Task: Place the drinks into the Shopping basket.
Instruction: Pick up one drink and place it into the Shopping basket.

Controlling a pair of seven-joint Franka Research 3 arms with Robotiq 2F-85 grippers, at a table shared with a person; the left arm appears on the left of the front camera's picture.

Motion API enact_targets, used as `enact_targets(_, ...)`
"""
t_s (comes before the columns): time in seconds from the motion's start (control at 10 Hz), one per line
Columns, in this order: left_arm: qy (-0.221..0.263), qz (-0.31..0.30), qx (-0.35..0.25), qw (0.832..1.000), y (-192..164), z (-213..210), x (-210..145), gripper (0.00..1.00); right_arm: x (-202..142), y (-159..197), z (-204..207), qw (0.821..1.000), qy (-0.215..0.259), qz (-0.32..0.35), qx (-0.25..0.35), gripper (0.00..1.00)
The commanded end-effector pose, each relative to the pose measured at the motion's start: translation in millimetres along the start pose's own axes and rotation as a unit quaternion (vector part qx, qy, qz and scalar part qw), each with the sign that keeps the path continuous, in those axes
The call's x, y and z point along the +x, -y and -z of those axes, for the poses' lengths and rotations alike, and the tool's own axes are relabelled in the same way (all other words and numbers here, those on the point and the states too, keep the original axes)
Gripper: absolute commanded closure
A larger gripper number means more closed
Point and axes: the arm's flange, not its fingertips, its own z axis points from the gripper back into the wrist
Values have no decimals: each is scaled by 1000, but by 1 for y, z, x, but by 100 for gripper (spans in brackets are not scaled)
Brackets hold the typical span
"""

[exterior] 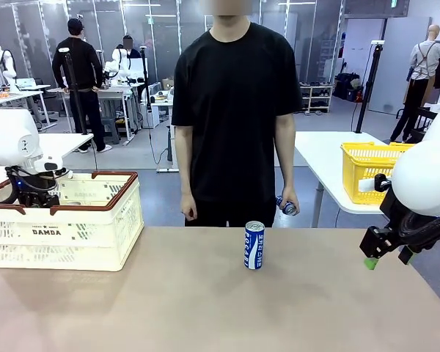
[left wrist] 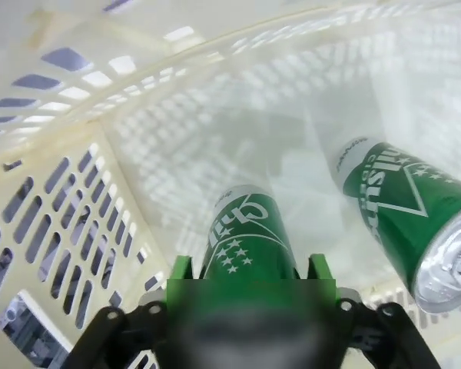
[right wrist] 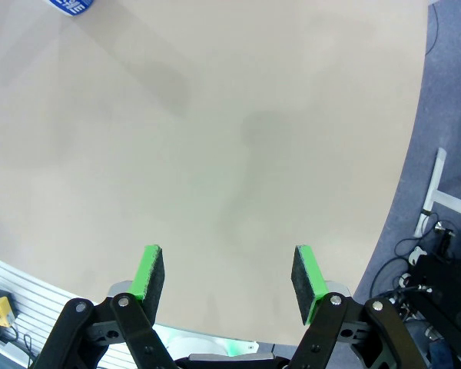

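the left pincer (left wrist: 250,269) hung inside the shopping basket (left wrist: 54,231). its green pads (left wrist: 181,269) stood just clear of either side of a green can (left wrist: 250,227), so we read the jaws as wide and not gripping. that can ran lengthwise straight out from between the pads, its painted metal glossy with white stars and lettering. a second green can (left wrist: 403,204) lay tilted off to the pincer's right, silver top and pull tab turned toward the camera. around both rose the basket's cream plastic walls, rigid and cut with rows of slots.

the right pincer (right wrist: 227,273) hovered over the matte beige table (right wrist: 238,138), jaws wide with nothing between them. the coming move, we judged, turned on the blue can (exterior: 254,245). it stood upright near the table's middle, long axis vertical, well apart from this pincer and off to its left, with open tabletop between. the right pincer was nearer to it than the left, which sat down in the basket. the can was a slim, hard cylinder with white lettering and a silver rim, likely slick under the pads, so a grasp across its width seemed apt. beyond it the person's hand (exterior: 292,199) held another blue can (exterior: 281,204), tilted, past the table's far edge.
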Motion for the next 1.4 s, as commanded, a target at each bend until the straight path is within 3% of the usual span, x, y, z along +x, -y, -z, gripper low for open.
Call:
enact_targets(0.0,-9,2,1,1000,1,-1,-1,6,-1,1,-1,1000,1,0,0,16)
enact_targets(0.1,-8,1,-2,1000,1,-3,-4,0,-1,1,-1,1000,1,0,0,16)
enact_targets(0.7,1,13,8,1000,4,-52,-27,0,-1,1,-1,1000,1,0,0,16)
enact_targets(1.3,55,53,13,997,29,-121,-58,0,-1,1,-1,1000,1,0,0,16)
